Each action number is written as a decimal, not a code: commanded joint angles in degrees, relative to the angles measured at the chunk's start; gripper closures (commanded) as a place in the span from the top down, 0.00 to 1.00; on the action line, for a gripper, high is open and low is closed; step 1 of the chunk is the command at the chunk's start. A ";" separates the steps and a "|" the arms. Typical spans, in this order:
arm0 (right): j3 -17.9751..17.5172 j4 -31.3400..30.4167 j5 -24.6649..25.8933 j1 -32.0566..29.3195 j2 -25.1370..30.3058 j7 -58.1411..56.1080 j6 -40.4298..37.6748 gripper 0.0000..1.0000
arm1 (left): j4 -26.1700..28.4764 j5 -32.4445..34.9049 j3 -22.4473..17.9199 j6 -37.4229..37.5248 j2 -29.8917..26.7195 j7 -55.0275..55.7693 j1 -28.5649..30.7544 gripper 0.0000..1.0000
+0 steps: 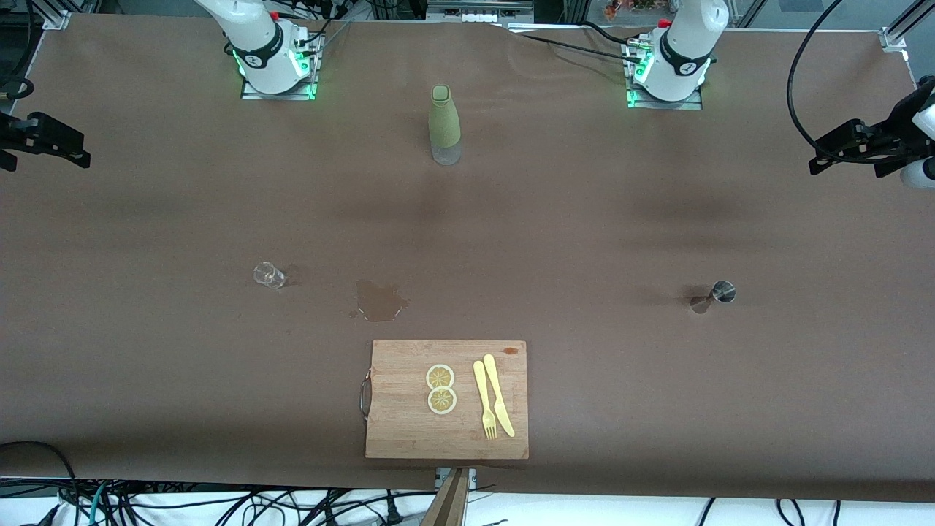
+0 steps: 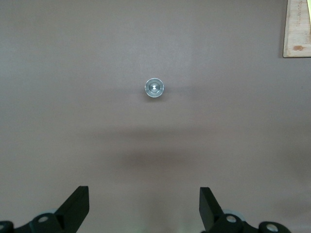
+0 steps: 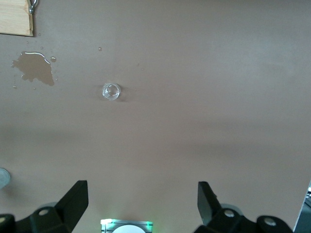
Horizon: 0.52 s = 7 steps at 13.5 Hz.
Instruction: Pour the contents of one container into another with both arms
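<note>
Ref. landmark: cutting board (image 1: 445, 398), at the bench (image 1: 657, 409) edge nearest the front cam; it carries two lemon slices (image 1: 440, 388), plus a fork (image 1: 484, 400) and knife (image 1: 498, 394). Just farther from the cam than the board, at its corner toward the right arm's end, lies a wet puddle (image 1: 380, 301) on the bench. Farther again, toward the right arm's end: small clear glass (image 1: 269, 275), upright, mouth up, long axis vertical. At approx. the same depth but well apart, toward the left arm's end: metal jigger (image 1: 714, 296), also upright, axis vertical. Farthest from the board, between the two arm bases: green bottle (image 1: 444, 125), upright, cap on. Right hand (image 3: 141, 206): raised over bare bench, fingers spread wide, holding nothing; glass sits ahead of it, centred approx. between the fingers in the right wrist view. Left hand (image 2: 144, 206): same config., fingers spread, nothing held; jigger sits ahead of it, near centre in the left wrist view. Key relation: each vessel lies on its own arm's side, so right arm is nearer the glass, left arm nearer the jigger; both need a descent w/ side-on pinch across a vertical axis. Stage judgement: puddle fits either a spill from a finished pour w/ vessels set back down, or a leftover ahead of a pickup; frames don't settle which. Contents of glass and jigger can't be read.
</note>
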<state>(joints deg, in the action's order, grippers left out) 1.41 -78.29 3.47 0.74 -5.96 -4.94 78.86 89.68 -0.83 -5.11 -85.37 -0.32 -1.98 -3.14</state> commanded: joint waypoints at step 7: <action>-2.20 -2.13 0.22 -0.48 0.33 4.06 1.65 1.00 | -2.84 -0.58 0.19 0.38 1.37 0.66 0.51 1.00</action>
<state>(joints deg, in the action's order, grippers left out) -0.44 -79.54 3.47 0.73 -6.42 -1.63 79.81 88.77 -0.86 -5.09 -85.44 0.07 -1.70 -3.03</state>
